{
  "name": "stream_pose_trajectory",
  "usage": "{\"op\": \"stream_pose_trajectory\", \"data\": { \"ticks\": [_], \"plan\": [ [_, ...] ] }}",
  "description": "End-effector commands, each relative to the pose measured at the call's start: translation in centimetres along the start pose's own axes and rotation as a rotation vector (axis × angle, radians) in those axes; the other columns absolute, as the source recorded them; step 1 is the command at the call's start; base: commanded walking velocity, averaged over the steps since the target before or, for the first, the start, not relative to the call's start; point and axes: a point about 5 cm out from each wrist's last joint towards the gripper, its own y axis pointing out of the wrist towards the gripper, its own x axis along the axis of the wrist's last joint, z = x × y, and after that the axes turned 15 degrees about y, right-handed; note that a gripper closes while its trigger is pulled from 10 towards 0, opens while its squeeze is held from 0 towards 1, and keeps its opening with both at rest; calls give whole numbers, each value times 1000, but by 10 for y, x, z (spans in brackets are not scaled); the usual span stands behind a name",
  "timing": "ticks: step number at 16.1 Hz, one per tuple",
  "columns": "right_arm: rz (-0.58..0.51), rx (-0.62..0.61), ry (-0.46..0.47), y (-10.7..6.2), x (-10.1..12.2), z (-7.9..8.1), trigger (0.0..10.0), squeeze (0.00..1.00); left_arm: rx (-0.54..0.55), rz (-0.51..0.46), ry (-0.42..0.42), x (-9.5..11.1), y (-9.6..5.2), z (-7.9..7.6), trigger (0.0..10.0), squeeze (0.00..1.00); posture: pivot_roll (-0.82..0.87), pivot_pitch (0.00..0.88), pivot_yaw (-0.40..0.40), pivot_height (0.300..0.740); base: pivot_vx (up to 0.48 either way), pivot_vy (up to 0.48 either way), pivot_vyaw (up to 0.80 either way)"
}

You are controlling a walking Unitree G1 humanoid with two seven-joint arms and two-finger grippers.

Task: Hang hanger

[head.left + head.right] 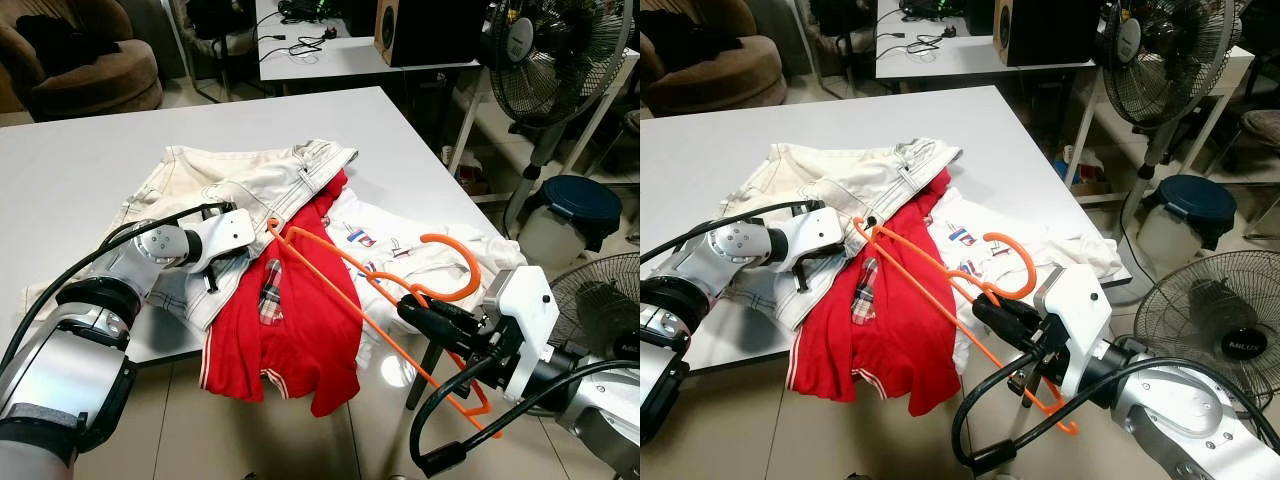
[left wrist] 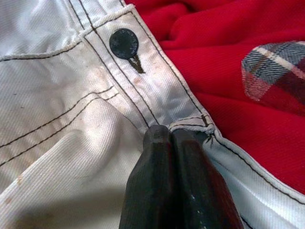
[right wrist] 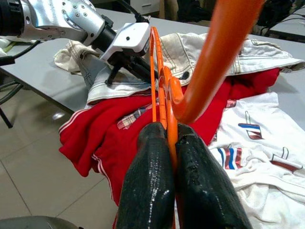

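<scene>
Orange hanger (image 1: 372,283) clamped in R gripper (image 1: 418,311); L gripper (image 2: 172,135) pinches cream jeans (image 1: 235,190).

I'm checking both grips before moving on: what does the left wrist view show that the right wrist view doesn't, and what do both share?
Left wrist view alone: a close-up of the dark snap button and the left gripper shut on the white jeans' waistband. Right wrist view alone: the right gripper shut on the orange hanger, the white printed shirt, the grey table. Both: the white jeans and the red garment with its plaid patch.
</scene>
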Motion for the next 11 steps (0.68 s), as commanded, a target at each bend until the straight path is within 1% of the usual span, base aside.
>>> {"op": "stream_pose_trajectory", "data": {
  "ticks": [1,2,4,11],
  "plan": [
    [-14,12,-13,1,4,3,10000,0,17,3,14,1,-1,4,0,0,-254,0,61,740,0,0,0],
    [-13,13,-13,1,4,3,10000,0,17,2,14,2,0,4,0,0,-255,0,60,740,0,0,0],
    [-17,9,-14,1,5,3,10000,0,51,-36,9,4,-2,7,0,0,-257,0,59,740,0,0,0],
    [-17,9,-14,1,5,3,10000,0,51,-36,9,4,-2,7,0,0,-257,0,59,740,0,0,0]
  ]
}}
